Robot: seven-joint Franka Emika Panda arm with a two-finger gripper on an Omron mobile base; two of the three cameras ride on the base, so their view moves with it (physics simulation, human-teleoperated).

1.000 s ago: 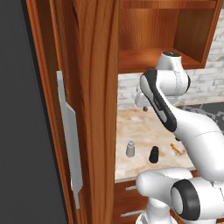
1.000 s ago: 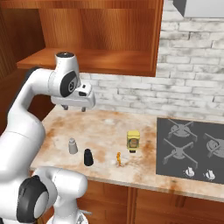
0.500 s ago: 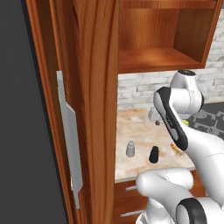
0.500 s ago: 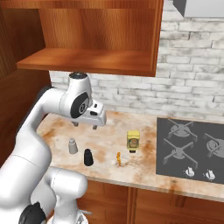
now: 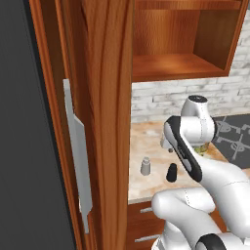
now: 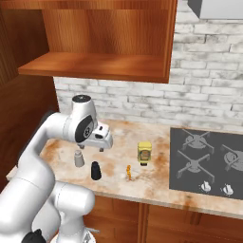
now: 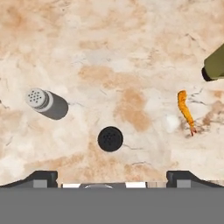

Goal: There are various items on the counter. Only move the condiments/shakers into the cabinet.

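Two claw (image 7: 112,177) fingertips spread wide, pointing down over black shaker (image 7: 110,138).

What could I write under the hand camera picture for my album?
Open jaws hover above a black shaker, between a grey shaker and an orange stick, on the marbled counter.

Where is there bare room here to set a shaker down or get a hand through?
The cabinet shelf is bare. Counter is bare along the brick wall behind the gripper. The front is crowded: grey shaker, black shaker, orange stick and bottle stand near each other.
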